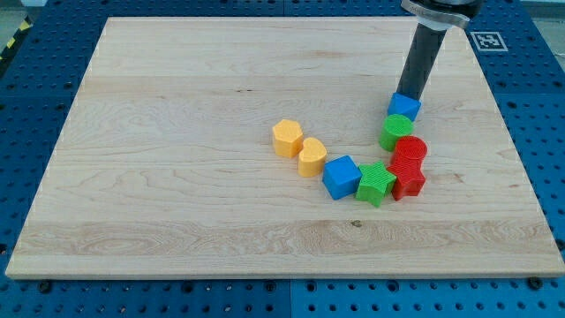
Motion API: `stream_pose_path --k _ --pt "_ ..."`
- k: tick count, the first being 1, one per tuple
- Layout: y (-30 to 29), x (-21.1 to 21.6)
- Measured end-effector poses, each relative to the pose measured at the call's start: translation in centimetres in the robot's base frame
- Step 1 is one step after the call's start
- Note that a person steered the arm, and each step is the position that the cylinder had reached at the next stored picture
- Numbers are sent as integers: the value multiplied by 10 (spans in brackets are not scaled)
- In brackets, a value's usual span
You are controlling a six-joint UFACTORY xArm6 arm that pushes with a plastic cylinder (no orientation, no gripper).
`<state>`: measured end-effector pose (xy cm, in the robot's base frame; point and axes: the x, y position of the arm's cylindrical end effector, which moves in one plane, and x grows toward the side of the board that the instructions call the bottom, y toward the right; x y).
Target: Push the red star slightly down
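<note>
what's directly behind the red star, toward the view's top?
A red cylinder sits against the red star on its top side, covering the star's upper edge. Past it come a green block and a blue block, with my tip at the blue one.

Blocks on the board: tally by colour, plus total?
Orange: 2, the orange hexagon and the orange heart
Blue: 2, the blue cube and the small blue block at my tip
Green: 2, the green star and the green round block
Red: 2, the red cylinder and the red star
Total: 8
</note>
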<state>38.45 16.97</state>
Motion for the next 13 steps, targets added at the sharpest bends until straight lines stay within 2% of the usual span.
stream_pose_path --k 4,5,6,11,13 --pt "26 -7" --pt "-27 -35" --pt "-75 -42" --pt "-76 67" --pt "-23 114"
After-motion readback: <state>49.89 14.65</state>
